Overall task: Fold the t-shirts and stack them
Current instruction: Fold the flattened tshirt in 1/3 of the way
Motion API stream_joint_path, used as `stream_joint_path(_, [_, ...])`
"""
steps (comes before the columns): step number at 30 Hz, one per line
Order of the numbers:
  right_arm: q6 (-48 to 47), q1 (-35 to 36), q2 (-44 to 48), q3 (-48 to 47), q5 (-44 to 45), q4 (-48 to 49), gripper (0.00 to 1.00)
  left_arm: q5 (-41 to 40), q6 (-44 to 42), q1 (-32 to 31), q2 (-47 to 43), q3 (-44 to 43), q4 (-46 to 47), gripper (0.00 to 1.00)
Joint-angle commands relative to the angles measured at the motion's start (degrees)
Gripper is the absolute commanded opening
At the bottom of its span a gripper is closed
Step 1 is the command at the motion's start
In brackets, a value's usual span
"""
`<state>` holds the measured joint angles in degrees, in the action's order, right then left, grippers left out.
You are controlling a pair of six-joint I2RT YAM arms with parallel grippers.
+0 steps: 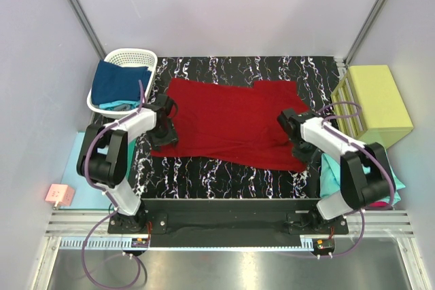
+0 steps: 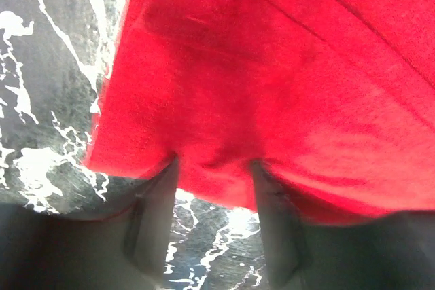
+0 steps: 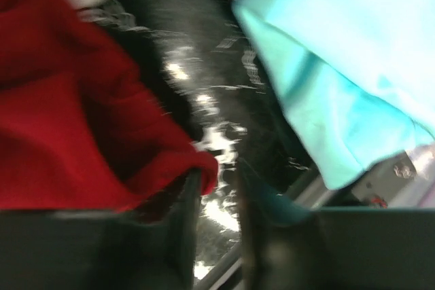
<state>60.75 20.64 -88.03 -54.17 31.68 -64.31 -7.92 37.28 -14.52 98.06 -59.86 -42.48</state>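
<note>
A dark red t-shirt (image 1: 234,123) lies spread on the black marbled mat (image 1: 224,178). My left gripper (image 1: 164,132) is at its left edge. In the left wrist view it (image 2: 214,168) is partly open, and the red hem (image 2: 224,100) lies across the fingertips. My right gripper (image 1: 300,146) is at the shirt's near right corner. In the blurred right wrist view it (image 3: 217,178) stands slightly open with bare mat in the gap, and the red corner (image 3: 204,168) touches the left finger. A teal shirt (image 1: 332,171) (image 3: 353,66) lies just right of it. A navy shirt (image 1: 119,83) fills the basket.
A white basket (image 1: 132,54) stands at the back left. A yellow-green box (image 1: 377,96) stands at the right. A bit of magenta cloth (image 1: 393,203) shows under the right arm. A pale-blue sheet (image 1: 75,161) and a pink object (image 1: 60,195) lie at the left.
</note>
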Motion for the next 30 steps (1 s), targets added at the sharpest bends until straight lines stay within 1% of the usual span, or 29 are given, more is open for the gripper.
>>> stream_joint_path(1, [-10.1, -0.1, 12.9, 0.4, -4.4, 10.7, 0.50, 1.9, -1.1, -1.0, -8.3, 0.4, 2.7, 0.68])
stream_joint_path(2, [-12.8, -0.1, 14.8, 0.8, -5.1, 13.0, 0.60, 2.7, -1.1, -2.2, -9.8, 0.4, 3.6, 0.73])
stream_joint_path(3, [-13.7, -0.1, 16.0, 0.5, -6.3, 14.8, 0.76, 3.2, -1.1, -2.8, -11.9, 0.0, 3.9, 0.80])
stream_joint_path(5, [-16.3, -0.1, 16.9, -0.7, -7.1, 15.7, 0.84, 4.6, -1.1, -4.1, -13.3, -0.7, 4.3, 0.83])
stream_joint_path(7, [-16.9, -0.1, 14.8, -2.9, -7.4, 15.4, 0.87, 6.4, -1.2, -4.6, -13.7, -2.0, 4.3, 0.85])
stream_joint_path(8, [-17.8, 0.0, 13.9, -3.5, -7.8, 15.4, 0.87, 7.0, -1.2, -5.1, -13.6, -2.3, 4.5, 0.85])
stream_joint_path(10, [-18.0, -0.1, 12.0, -4.2, -10.2, 16.2, 0.87, 7.6, -1.4, -5.5, -13.2, -2.5, 4.7, 0.84])
stream_joint_path(11, [-18.3, 0.0, 11.4, -4.0, -11.2, 17.1, 0.83, 7.6, -1.5, -5.9, -12.8, -2.5, 4.9, 0.84])
stream_joint_path(13, [-19.0, 0.0, 9.9, -2.4, -16.8, 21.4, 0.78, 7.6, -1.7, -6.1, -11.8, -1.8, 5.1, 0.82])
stream_joint_path(14, [-18.9, 0.1, 9.3, -1.8, -18.7, 22.6, 0.73, 9.3, -1.7, -6.2, -11.4, -1.5, 5.1, 0.81])
stream_joint_path(15, [-18.7, 0.4, 8.7, -0.9, -21.8, 24.8, 0.70, 9.7, -1.8, -6.2, -10.8, -0.7, 5.4, 0.80])
stream_joint_path(16, [-18.7, 0.8, 7.6, -0.6, -22.8, 25.4, 0.68, 9.9, -1.9, -6.3, -10.5, -0.3, 5.3, 0.80])
stream_joint_path(20, [-19.0, 5.0, 6.8, -0.3, -21.8, 26.2, 0.65, 10.0, -1.7, -6.4, -10.5, 1.7, 5.6, 0.78])
stream_joint_path(21, [-19.1, 5.7, 7.0, -0.1, -20.9, 26.3, 0.63, 10.0, -1.7, -6.4, -10.8, 2.2, 5.6, 0.78])
stream_joint_path(23, [-18.7, 7.2, 7.6, 0.2, -21.1, 26.7, 0.61, 9.8, -1.6, -6.4, -10.9, 2.5, 5.7, 0.78])
stream_joint_path(24, [-18.3, 7.6, 7.7, 0.6, -21.5, 27.1, 0.57, 9.8, -1.6, -6.5, -10.8, 2.6, 5.7, 0.78])
stream_joint_path(26, [-17.5, 9.0, 8.0, 0.8, -21.9, 27.4, 0.55, 9.9, -1.5, -6.5, -10.6, 2.6, 5.7, 0.78])
stream_joint_path(30, [-16.5, 11.6, 6.5, 2.5, -23.3, 29.1, 0.47, 9.8, -1.3, -6.5, -10.3, 2.9, 5.7, 0.77])
